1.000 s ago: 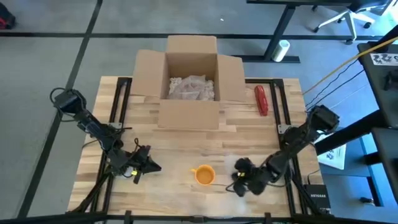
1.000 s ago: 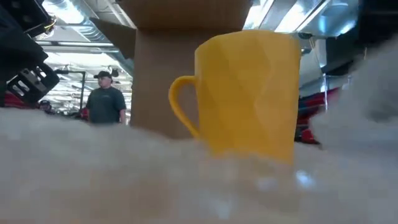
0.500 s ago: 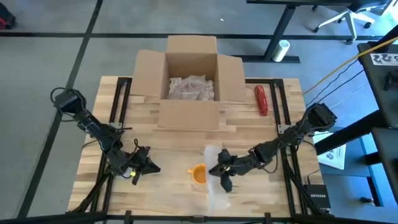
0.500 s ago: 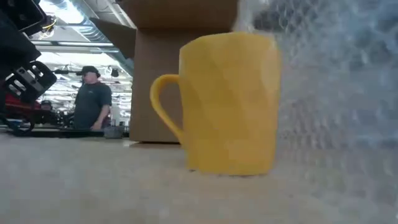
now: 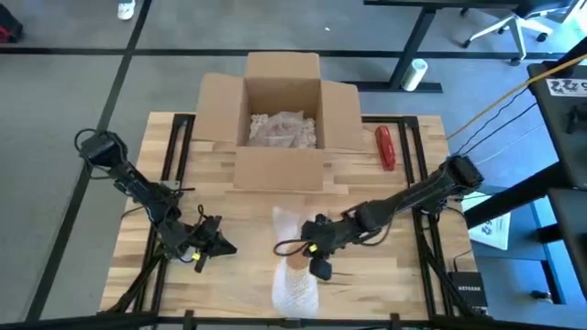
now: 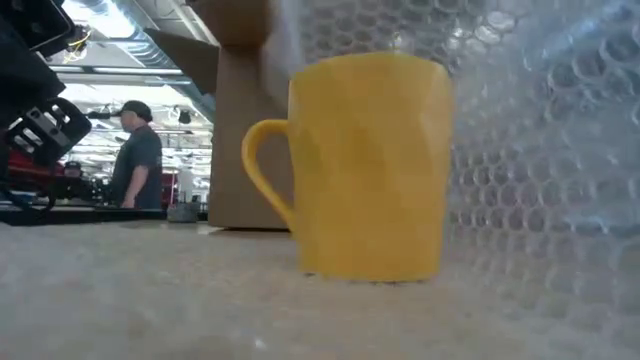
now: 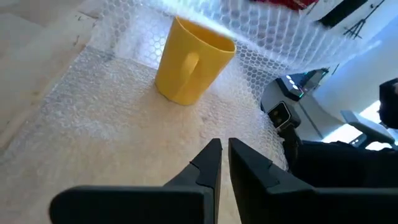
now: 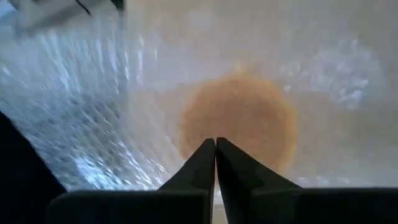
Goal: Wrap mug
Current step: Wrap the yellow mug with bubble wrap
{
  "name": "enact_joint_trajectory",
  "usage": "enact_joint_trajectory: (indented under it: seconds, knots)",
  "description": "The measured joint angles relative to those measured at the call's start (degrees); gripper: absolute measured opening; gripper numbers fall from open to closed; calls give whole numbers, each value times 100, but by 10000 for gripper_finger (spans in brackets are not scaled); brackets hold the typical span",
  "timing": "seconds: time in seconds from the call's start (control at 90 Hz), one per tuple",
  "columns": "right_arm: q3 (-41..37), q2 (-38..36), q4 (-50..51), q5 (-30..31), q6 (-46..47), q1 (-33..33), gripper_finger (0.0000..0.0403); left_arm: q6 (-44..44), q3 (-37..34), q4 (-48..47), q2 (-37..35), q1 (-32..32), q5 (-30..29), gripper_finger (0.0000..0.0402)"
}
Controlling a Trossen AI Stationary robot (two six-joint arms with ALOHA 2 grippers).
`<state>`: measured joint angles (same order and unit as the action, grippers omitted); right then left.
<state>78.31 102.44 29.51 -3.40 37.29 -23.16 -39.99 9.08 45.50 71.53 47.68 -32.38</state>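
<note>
High view: right pincer (image 5: pixel 317 249) seemingly above mug (image 6: pixel 365 165).

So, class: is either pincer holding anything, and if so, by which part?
The right pincer is shut on the bubble wrap, pinching its edge and draping it over the yellow mug. The left pincer is shut and holds nothing.

Matt, probably plastic mug (image 6: pixel 370 165); clear bubble wrap (image 6: pixel 545 170)
</note>
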Motion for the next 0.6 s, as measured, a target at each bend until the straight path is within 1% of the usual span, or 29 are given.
enact_joint_trajectory:
  seconds: [0.067, 0.278, 0.422, 0.511, 0.6]
  knots:
    - [401, 302, 452, -205, -71, 103, 0, -4, 0, 4, 0, 2, -1, 12]
    - [1910, 1096, 1672, -501, -556, 314, 0, -6, 0, 15, 0, 2, -2, 12]
    - [2954, 1566, 2835, -467, -688, 372, 0, -8, 0, 6, 0, 24, -3, 12]
    - [3350, 1824, 3234, -444, -720, 374, 0, -8, 0, 4, 0, 56, -2, 12]
    - [3470, 2074, 3332, -480, -720, 374, 0, -8, 0, 0, 0, 101, -4, 12]
